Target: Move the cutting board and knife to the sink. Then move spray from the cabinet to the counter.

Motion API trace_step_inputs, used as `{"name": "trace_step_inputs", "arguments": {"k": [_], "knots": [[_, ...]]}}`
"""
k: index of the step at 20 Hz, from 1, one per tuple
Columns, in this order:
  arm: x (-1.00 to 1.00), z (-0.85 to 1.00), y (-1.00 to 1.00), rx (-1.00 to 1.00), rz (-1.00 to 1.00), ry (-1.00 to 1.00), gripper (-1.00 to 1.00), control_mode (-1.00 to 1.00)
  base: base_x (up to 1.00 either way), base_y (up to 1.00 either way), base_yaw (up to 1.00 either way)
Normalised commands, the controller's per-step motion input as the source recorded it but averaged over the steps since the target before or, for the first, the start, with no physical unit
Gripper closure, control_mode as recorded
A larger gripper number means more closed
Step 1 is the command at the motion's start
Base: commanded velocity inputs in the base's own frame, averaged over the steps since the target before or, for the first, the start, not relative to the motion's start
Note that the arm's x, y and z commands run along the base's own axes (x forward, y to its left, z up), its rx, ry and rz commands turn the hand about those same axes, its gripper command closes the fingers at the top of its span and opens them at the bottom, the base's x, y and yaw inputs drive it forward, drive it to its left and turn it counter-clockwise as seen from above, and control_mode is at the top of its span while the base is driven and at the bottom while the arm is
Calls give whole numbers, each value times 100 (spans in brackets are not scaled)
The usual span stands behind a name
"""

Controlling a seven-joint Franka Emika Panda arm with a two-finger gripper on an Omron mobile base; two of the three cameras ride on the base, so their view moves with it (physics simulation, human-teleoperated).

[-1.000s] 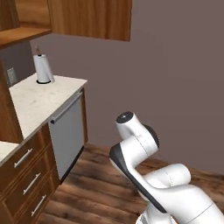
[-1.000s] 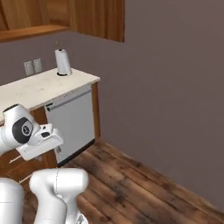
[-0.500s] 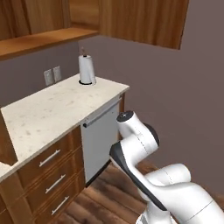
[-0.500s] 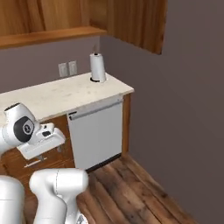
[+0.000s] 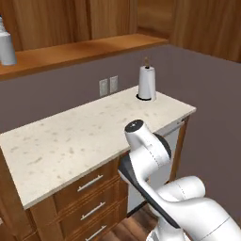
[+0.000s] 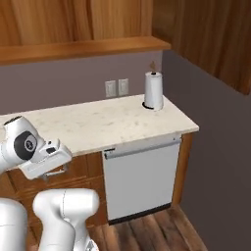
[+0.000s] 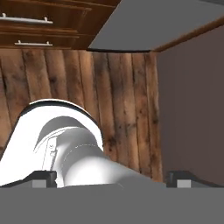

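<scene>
The beige speckled counter (image 5: 70, 136) (image 6: 98, 125) runs across in front of me over brown drawers (image 5: 89, 197). A pale grey bottle that looks like the spray (image 5: 5, 47) stands on the wooden shelf at the far left, cut by the picture's edge. Reddish-brown wall cabinet fronts (image 5: 212, 28) (image 6: 206, 34) hang above and to the right. My gripper (image 7: 113, 179) points down at the wooden floor (image 7: 122, 87), open, with its fingertips (image 7: 43, 177) far apart and nothing between them. The cutting board, knife and sink are out of view.
A paper towel roll (image 5: 147, 84) (image 6: 154, 91) stands at the counter's back right near two wall outlets (image 5: 108, 85). A grey dishwasher front (image 6: 142, 179) sits under the counter's right end. A mauve wall (image 6: 220, 162) closes the right side.
The whole scene has shifted as the base moved: the counter and paper towel roll now sit closer and more central. The arm keeps its folded pose, gripper still open.
</scene>
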Motion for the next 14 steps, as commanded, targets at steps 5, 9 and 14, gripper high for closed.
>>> {"name": "trace_step_inputs", "arguments": {"k": [5,9,14], "knots": [[0,0,0,0,0,0,-100,100,87,-1,38],[0,0,0,0,0,0,-100,100,39,-6,41],[0,0,0,0,0,0,-100,100,53,-1,38]]}}
